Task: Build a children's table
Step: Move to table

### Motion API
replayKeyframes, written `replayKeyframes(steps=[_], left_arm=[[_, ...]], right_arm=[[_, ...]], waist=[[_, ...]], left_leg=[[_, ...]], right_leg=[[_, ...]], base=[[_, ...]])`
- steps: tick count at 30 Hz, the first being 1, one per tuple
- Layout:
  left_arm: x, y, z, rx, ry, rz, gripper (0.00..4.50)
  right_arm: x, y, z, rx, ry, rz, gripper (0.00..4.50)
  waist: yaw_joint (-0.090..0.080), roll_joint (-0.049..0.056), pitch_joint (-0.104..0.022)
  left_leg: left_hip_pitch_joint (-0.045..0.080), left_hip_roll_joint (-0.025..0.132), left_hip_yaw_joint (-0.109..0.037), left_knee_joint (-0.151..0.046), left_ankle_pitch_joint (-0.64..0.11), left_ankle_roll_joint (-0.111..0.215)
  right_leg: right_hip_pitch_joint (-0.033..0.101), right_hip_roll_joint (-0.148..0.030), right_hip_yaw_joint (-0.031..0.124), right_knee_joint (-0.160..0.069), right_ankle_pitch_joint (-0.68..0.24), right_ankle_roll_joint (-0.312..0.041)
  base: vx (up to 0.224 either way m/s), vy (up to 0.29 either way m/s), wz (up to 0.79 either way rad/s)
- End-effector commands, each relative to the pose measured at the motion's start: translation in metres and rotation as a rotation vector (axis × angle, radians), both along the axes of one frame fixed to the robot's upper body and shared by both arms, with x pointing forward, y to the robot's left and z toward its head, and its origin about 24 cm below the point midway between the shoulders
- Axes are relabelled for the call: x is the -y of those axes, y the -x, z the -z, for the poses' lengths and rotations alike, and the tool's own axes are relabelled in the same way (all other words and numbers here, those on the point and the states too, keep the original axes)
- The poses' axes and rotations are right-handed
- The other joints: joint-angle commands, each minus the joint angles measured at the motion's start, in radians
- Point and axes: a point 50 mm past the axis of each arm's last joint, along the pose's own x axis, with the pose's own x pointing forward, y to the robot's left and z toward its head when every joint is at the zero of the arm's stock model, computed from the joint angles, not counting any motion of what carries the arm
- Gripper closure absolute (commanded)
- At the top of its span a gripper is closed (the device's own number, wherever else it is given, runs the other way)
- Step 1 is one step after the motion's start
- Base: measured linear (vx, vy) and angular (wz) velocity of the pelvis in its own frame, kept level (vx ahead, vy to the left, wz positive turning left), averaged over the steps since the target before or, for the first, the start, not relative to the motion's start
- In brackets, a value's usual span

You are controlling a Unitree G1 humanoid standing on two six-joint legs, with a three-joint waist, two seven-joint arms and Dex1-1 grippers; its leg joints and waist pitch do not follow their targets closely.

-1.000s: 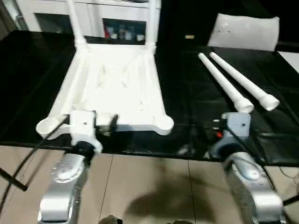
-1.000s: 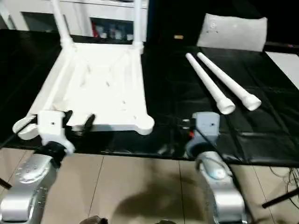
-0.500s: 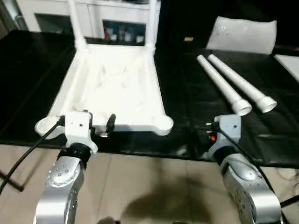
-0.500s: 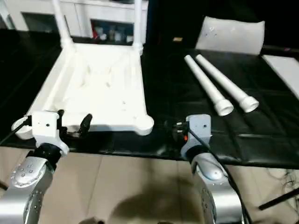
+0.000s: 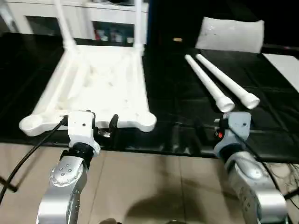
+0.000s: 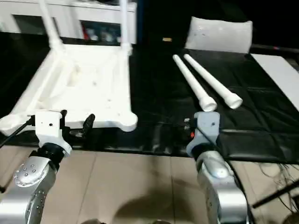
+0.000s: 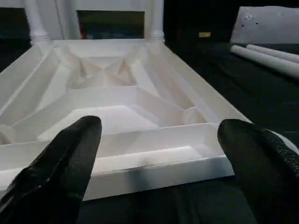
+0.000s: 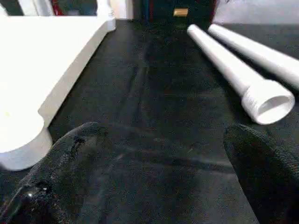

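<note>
tabletop (image 5: pixel 100 81): smooth white plastic | legs (image 5: pixel 219 84): same | forearms (image 5: pixel 65 182): silver metal

Both silver forearms reach forward side by side — the left gripper (image 7: pixel 156 158) with black fingers spread wide, the right gripper (image 8: pixel 161 163) likewise gaping, nothing held.

White plastic tabletop (image 5: pixel 98 88) lies ribbed underside up, two legs (image 5: pixel 65 23) standing in its far sockets; two loose legs (image 5: pixel 219 84) lie side by side at three o'clock.
</note>
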Motion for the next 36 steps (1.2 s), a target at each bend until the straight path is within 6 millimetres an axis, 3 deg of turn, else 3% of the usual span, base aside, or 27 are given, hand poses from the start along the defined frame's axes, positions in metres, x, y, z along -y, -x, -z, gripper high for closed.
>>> replayKeyframes(steps=[1,4,6,8,10,11,12,13,14,15,16,17,18,19,20,21,22,23,24,26,27,28,30,32,33,34,36], left_arm=[[0.002,0.002,-0.006,0.012,0.003,0.022,0.1],[0.003,0.002,-0.007,0.02,0.003,0.041,0.1],[0.005,0.001,-0.008,0.028,0.01,0.061,0.1],[0.005,-0.001,-0.009,0.03,0.011,0.063,0.1],[0.005,-0.003,-0.009,0.028,0.01,0.065,0.1],[0.005,-0.004,-0.009,0.025,0.009,0.066,0.1],[0.005,-0.004,-0.009,0.025,0.011,0.065,0.1],[0.005,-0.004,-0.01,0.024,0.012,0.065,0.1],[0.007,-0.004,-0.01,0.022,0.014,0.069,0.1],[0.009,-0.002,-0.009,0.017,0.009,0.078,0.1],[0.009,0.0,-0.008,0.012,0.009,0.082,0.1],[0.01,0.001,-0.007,0.009,0.008,0.085,0.1],[0.01,0.003,-0.006,0.005,0.004,0.086,0.1],[0.01,0.004,-0.006,0.004,0.002,0.086,0.1],[0.01,0.004,-0.005,0.002,0.002,0.084,0.1],[0.01,0.004,-0.005,0.001,0.004,0.081,0.1],[0.009,0.005,-0.005,0.0,0.004,0.078,0.1],[0.009,0.005,-0.004,-0.001,0.004,0.077,0.1],[0.008,0.005,-0.004,-0.002,0.003,0.076,0.1],[0.008,0.006,-0.004,-0.003,0.001,0.072,0.1],[0.007,0.006,-0.004,-0.003,-0.007,0.062,0.1],[0.006,0.006,-0.004,-0.002,-0.009,0.059,0.1],[0.007,0.006,-0.005,0.002,-0.012,0.054,0.1],[0.007,0.006,-0.006,0.004,-0.015,0.053,0.1],[0.007,0.006,-0.007,0.005,-0.022,0.052,0.1],[0.006,0.006,-0.007,0.004,-0.036,0.053,0.1],[0.006,0.007,-0.007,0.003,-0.049,0.058,0.1]], right_arm=[[-0.006,0.002,-0.003,0.018,0.011,-0.051,0.0],[-0.007,0.003,-0.002,0.019,0.015,-0.055,0.0],[-0.007,0.002,-0.003,0.02,0.019,-0.056,0.0],[-0.006,0.001,-0.003,0.022,0.018,-0.055,0.0],[-0.006,0.0,-0.004,0.022,0.018,-0.056,0.0],[-0.006,0.0,-0.003,0.021,0.021,-0.058,0.0],[-0.005,-0.001,-0.004,0.02,0.024,-0.061,0.0],[-0.006,-0.001,-0.004,0.019,0.02,-0.065,0.0],[-0.006,-0.002,-0.005,0.02,0.014,-0.069,0.0],[-0.006,-0.002,-0.005,0.013,0.01,-0.069,0.0],[-0.006,-0.002,-0.005,0.013,0.014,-0.069,0.0],[-0.006,-0.002,-0.004,0.013,0.018,-0.07,0.0],[-0.007,-0.002,-0.003,0.013,0.021,-0.07,0.0],[-0.007,-0.002,-0.003,0.012,0.021,-0.07,0.0],[-0.007,-0.003,-0.004,0.017,0.026,-0.078,0.0],[-0.008,-0.003,-0.004,0.02,0.029,-0.087,0.0],[-0.01,-0.005,-0.006,0.027,0.039,-0.108,0.0],[-0.01,-0.005,-0.007,0.026,0.04,-0.112,0.0],[-0.01,-0.006,-0.007,0.025,0.041,-0.114,0.0],[-0.01,-0.007,-0.007,0.024,0.045,-0.118,0.0],[-0.01,-0.008,-0.007,0.023,0.048,-0.128,0.0],[-0.01,-0.009,-0.007,0.022,0.048,-0.133,0.0],[-0.01,-0.011,-0.008,0.027,0.058,-0.146,0.0],[-0.01,-0.013,-0.009,0.03,0.061,-0.15,0.0],[-0.01,-0.015,-0.01,0.034,0.063,-0.151,0.0],[-0.01,-0.017,-0.01,0.036,0.063,-0.15,0.0],[-0.01,-0.019,-0.01,0.035,0.072,-0.148,0.0]], waist=[[-0.012,0.009,-0.021],[-0.029,0.017,-0.015],[-0.041,0.02,-0.004],[-0.048,0.021,0.004],[-0.048,0.004,-0.002],[-0.033,-0.009,-0.003],[-0.014,-0.013,-0.013],[-0.001,-0.016,-0.025],[0.002,-0.006,-0.032],[-0.02,0.036,-0.045],[-0.045,0.023,-0.037],[-0.04,0.021,-0.04],[-0.057,0.004,-0.04],[-0.048,-0.001,-0.048],[-0.022,-0.044,-0.053],[0.017,-0.039,-0.072],[0.022,-0.052,-0.078],[0.023,-0.043,-0.07],[0.019,-0.016,-0.053],[0.002,0.018,-0.041],[-0.031,0.045,-0.059],[-0.044,0.044,-0.076],[-0.05,0.019,-0.073],[-0.049,0.001,-0.06],[-0.039,-0.051,-0.051],[0.005,-0.057,-0.032],[0.02,-0.058,-0.048]], left_leg=[[0.043,0.071,-0.045,-0.08,-0.475,-0.011],[0.067,0.102,-0.069,-0.122,-0.742,-0.049],[0.091,0.105,-0.062,-0.138,-0.854,-0.066],[0.077,0.107,-0.05,-0.166,-0.895,-0.071],[0.092,0.069,-0.032,-0.115,-0.78,-0.054],[0.076,0.026,-0.011,-0.04,-0.53,-0.005],[0.027,0.022,-0.015,-0.012,-0.307,0.048],[0.002,0.029,-0.019,-0.029,-0.213,0.064],[0.002,0.035,-0.02,-0.052,-0.187,0.068],[0.131,0.092,-0.013,-0.09,-0.232,0.012],[0.196,0.21,-0.076,-0.144,-0.317,-0.059],[0.208,0.233,-0.073,-0.153,-0.309,-0.079],[0.154,0.166,-0.094,-0.144,-0.212,0.094],[0.155,0.103,-0.04,-0.099,-0.2,0.13],[0.027,-0.045,0.037,0.0,-0.207,0.173],[-0.07,-0.005,-0.025,0.108,-0.12,0.149],[-0.114,-0.005,-0.044,0.114,-0.034,0.103],[-0.114,0.0,-0.048,0.098,0.012,0.083],[-0.086,0.007,-0.044,0.033,0.107,0.074],[-0.034,0.05,-0.045,-0.066,0.075,0.131],[0.085,0.143,-0.139,-0.092,-0.041,0.243],[0.147,0.179,-0.198,-0.086,-0.022,0.384],[0.143,0.162,-0.18,-0.065,0.148,0.51],[0.087,0.116,-0.111,-0.085,0.121,0.499],[0.017,0.022,-0.03,-0.049,-0.1,0.355],[-0.021,-0.027,-0.007,0.026,-0.218,0.215],[-0.048,0.003,-0.038,0.051,-0.11,0.096]], right_leg=[[0.011,-0.135,0.046,-0.149,-0.656,0.079],[0.039,-0.126,0.031,-0.123,-0.604,0.057],[0.04,-0.114,0.02,-0.104,-0.598,0.024],[0.064,-0.105,0.02,-0.065,-0.547,0.006],[0.048,-0.143,0.055,-0.119,-0.678,0.006],[0.057,-0.195,0.086,-0.177,-0.909,0.033],[0.1,-0.224,0.117,-0.18,-0.979,0.041],[0.122,-0.202,0.114,-0.164,-0.876,0.023],[0.125,-0.175,0.099,-0.149,-0.769,0.003],[0.039,-0.08,0.096,-0.113,-0.559,-0.014],[-0.025,-0.081,0.057,0.016,-0.306,-0.014],[-0.045,-0.095,0.051,0.054,-0.201,-0.013],[-0.028,-0.123,0.06,0.053,-0.04,-0.019],[-0.02,-0.137,0.071,0.007,0.021,-0.061],[0.126,-0.164,0.175,-0.052,0.059,-0.167],[0.219,-0.281,0.252,-0.078,0.09,-0.277],[0.229,-0.234,0.211,-0.043,0.284,-0.284],[0.21,-0.216,0.177,-0.04,0.328,-0.279],[0.159,-0.158,0.096,-0.057,0.198,-0.259],[0.143,-0.075,0.033,-0.075,-0.137,-0.141],[0.059,-0.042,0.025,0.031,-0.194,-0.062],[0.001,-0.058,0.037,0.106,-0.207,-0.001],[-0.058,-0.072,0.055,0.139,-0.139,0.097],[-0.047,-0.077,0.072,0.114,-0.045,0.121],[0.007,-0.116,0.126,-0.025,0.02,0.07],[0.065,-0.216,0.203,-0.116,-0.381,0.046],[0.108,-0.227,0.206,-0.123,-0.697,-0.021]], base=[[-0.012,0.057,-0.01],[0.03,0.065,-0.06],[0.0,0.0,0.0],[0.028,-0.001,-0.02],[0.037,-0.015,-0.02],[0.105,-0.023,-0.1],[0.176,-0.013,-0.15],[0.133,0.007,-0.13],[0.135,0.02,-0.02],[0.064,0.01,0.03],[0.148,0.011,-0.22],[0.161,-0.006,-0.46],[0.252,-0.028,-0.33],[0.168,-0.028,-0.08],[0.196,-0.042,0.12],[0.191,-0.027,-0.09],[0.191,-0.027,-0.09],[0.149,-0.012,-0.16],[0.138,0.015,-0.04],[0.155,0.036,-0.02],[0.198,0.034,-0.01],[0.198,0.034,-0.01],[0.115,0.003,0.03],[0.039,0.001,0.02],[0.0,0.0,0.0],[-0.003,-0.079,0.04],[0.002,-0.084,-0.09]])
